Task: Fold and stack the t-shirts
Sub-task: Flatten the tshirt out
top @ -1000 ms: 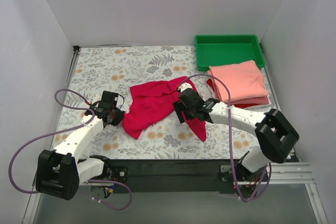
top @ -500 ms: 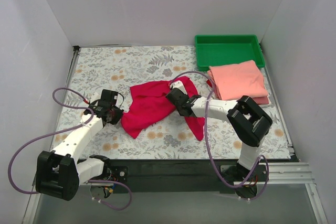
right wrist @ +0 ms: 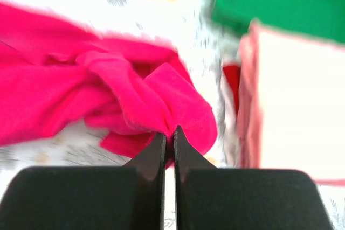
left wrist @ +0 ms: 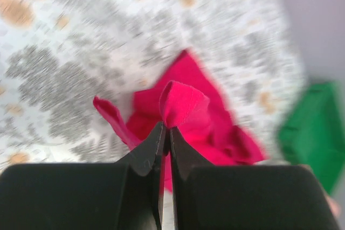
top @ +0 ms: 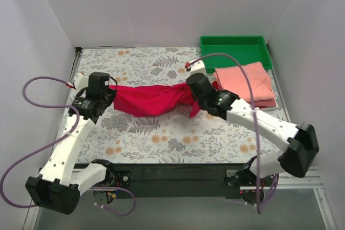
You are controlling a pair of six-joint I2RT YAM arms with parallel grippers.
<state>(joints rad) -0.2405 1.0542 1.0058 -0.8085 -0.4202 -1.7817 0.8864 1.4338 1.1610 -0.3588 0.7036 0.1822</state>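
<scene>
One table, covered in a floral-print cloth and walled on three sides by white panels. Two arms are mounted at its near edge: the left arm and the right arm.

Three t-shirts. The crimson-red t-shirt is drawn out into a band across the middle of the table, with one end at each gripper. The salmon-pink t-shirt lies folded at the right side, just in front of the tray. The brighter red t-shirt lies beneath it, with only its edge showing.

One green plastic tray sits in the far right corner.

Two grippers. The left gripper has its fingers pressed together on a bunched fold at the left end of the crimson-red t-shirt. The right gripper is likewise closed on the gathered cloth at the right end.

Two purple cables, one looping from each arm.

Differences between views:
- The top external view alone shows both arms, the whole stretched band and the outline of the stack.
- The left wrist view shows the pinched fold rising above the closed fingertips. The tray there is a green blur at the right edge.
- The right wrist view shows the knot of cloth at the fingertips. It also shows the layered edge of the stack, pink over red.
</scene>
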